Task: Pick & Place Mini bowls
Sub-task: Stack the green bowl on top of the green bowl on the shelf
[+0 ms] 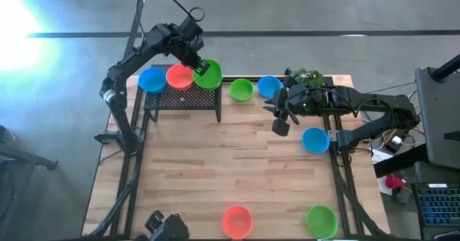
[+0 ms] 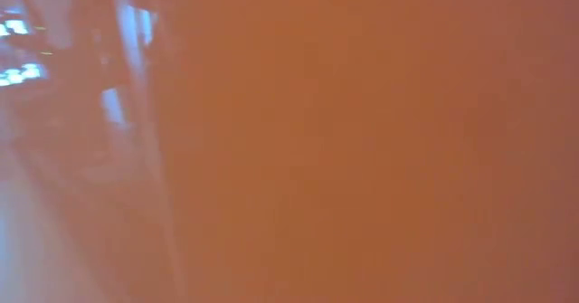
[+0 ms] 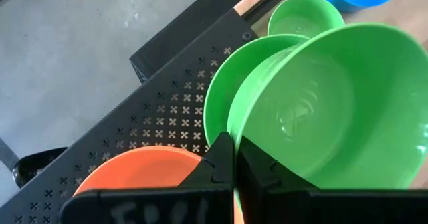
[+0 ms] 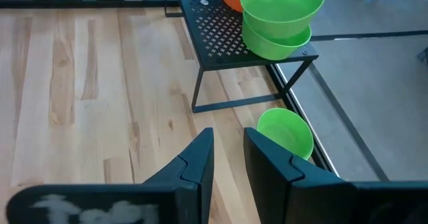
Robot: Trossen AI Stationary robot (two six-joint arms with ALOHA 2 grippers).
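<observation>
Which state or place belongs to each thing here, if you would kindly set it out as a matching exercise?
Things:
1. left claw
2. right claw
3. black mesh stand
4. plant sprig

States or places:
a. open, above the bare table
b. shut on the rim of a green bowl
c. carries a blue bowl and an orange-red bowl
d. beside the right arm, at a table edge

Pairs: 1-b, 2-a, 3-c, 4-d

Glossy plastic bowls [image 3: 321, 110], matt perforated black metal stand [image 3: 160, 110], pale wood table [image 4: 87, 83].
</observation>
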